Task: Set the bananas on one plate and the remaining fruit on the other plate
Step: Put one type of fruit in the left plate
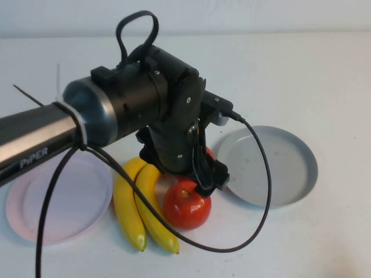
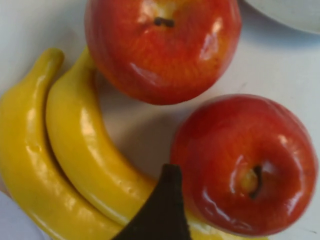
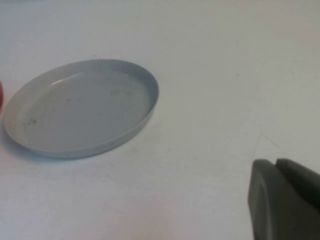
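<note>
Red, shiny round apples [image 1: 186, 205] sit at lower centre beside two curved yellow bananas [image 1: 128, 209], between pink plate [image 1: 35, 223] and grey-blue plate [image 1: 290, 174]; left gripper [image 1: 206, 176] hovers above, spread wide, so centring over one apple is advised; right gripper [image 3: 285, 200] sits apart, shut.

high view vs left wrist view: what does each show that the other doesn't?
Only the high view shows most of both plates, the pink plate to the robot's left of the fruit and the grey-blue plate to its right, both bare, and the left arm reaching over the fruit. The right gripper is not in it. Only the left wrist view shows most of the second apple, plus a dark tip of the left gripper above the fruit. Both show the two bananas lying side by side on the table next to the apples.
</note>
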### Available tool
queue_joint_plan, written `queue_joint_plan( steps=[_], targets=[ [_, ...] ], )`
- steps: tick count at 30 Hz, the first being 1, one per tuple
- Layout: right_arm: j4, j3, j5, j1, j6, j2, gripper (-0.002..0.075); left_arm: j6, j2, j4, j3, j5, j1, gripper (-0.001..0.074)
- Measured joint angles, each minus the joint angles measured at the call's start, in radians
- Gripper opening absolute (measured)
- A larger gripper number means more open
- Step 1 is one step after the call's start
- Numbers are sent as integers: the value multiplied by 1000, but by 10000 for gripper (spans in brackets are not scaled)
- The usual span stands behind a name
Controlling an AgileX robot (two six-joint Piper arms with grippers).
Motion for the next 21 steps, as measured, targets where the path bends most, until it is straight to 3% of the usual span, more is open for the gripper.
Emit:
queue_joint_plan(
  steps=[21],
  targets=[
    [0, 0, 0, 0, 0, 0, -16, -51, 108, 33, -8, -38, -2, 668]
  ],
)
